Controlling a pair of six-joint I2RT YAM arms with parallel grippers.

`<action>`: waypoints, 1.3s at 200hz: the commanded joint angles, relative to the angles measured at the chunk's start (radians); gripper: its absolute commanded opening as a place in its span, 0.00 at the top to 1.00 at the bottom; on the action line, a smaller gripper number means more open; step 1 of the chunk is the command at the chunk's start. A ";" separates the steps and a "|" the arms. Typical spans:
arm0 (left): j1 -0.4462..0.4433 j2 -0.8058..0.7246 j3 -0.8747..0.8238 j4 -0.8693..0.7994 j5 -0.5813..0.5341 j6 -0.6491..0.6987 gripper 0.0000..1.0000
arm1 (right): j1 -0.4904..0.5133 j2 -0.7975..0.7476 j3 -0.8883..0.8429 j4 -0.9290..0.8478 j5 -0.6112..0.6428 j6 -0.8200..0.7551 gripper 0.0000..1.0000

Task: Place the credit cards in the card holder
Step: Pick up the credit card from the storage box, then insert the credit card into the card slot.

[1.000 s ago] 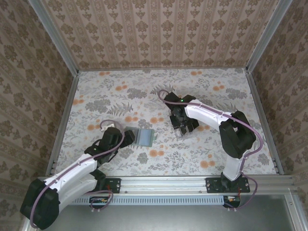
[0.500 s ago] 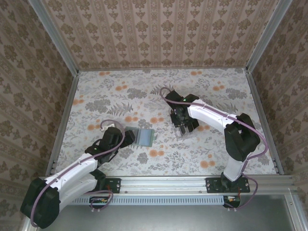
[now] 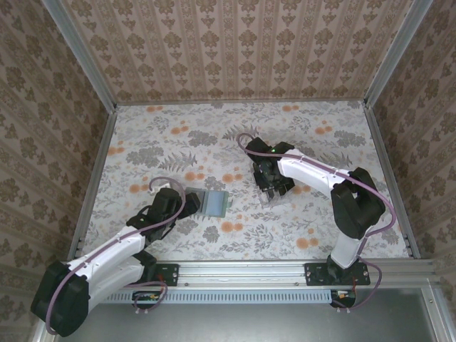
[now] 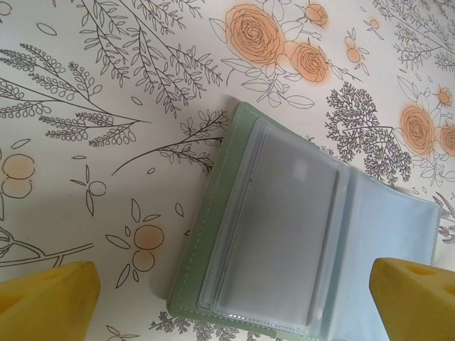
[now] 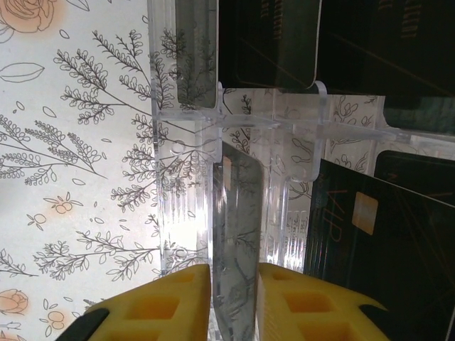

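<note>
**Right gripper down at the rack, left gripper wide at the open card holder**

On the top camera I see the bench (image 3: 178, 142) under a pale cloth printed with grey leaves and orange flowers. Brown patterned walls (image 3: 235, 50) close it in on three sides, with metal posts (image 3: 82, 53) at the corners and a metal rail (image 3: 249, 274) along the near edge. My left arm (image 3: 114, 253) lies low and stretches up and to the right. The left gripper (image 3: 192, 199) sits just beside the left edge of the card holder (image 3: 216, 202), which lies flat near the middle of the bench. My right arm (image 3: 313, 171) rises from its base, bends at the elbow and reaches back to the left. The right gripper (image 3: 271, 187) points down onto a clear plastic rack (image 3: 273, 199), well apart from the holder.

On the left wrist camera the card holder lies open on the cloth, green cover down and clear pockets up. The yellow fingertips (image 4: 46, 302) stand far apart in the lower corners, one over bare cloth and the other at the right flap, gripping nothing.

On the right wrist camera the rack carries the credit cards (image 5: 384, 263), glossy black, one showing a gold chip. The yellow fingertips (image 5: 170, 305) are close together, with a thin grey glossy sheet (image 5: 238, 234) standing in the narrow gap. I cannot tell whether it is a card or part of the rack, nor whether the fingertips press on it.
</note>
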 commanded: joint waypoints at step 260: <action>-0.013 0.327 0.148 0.162 0.018 0.121 0.00 | -0.007 -0.362 -0.082 0.103 -0.235 0.071 1.00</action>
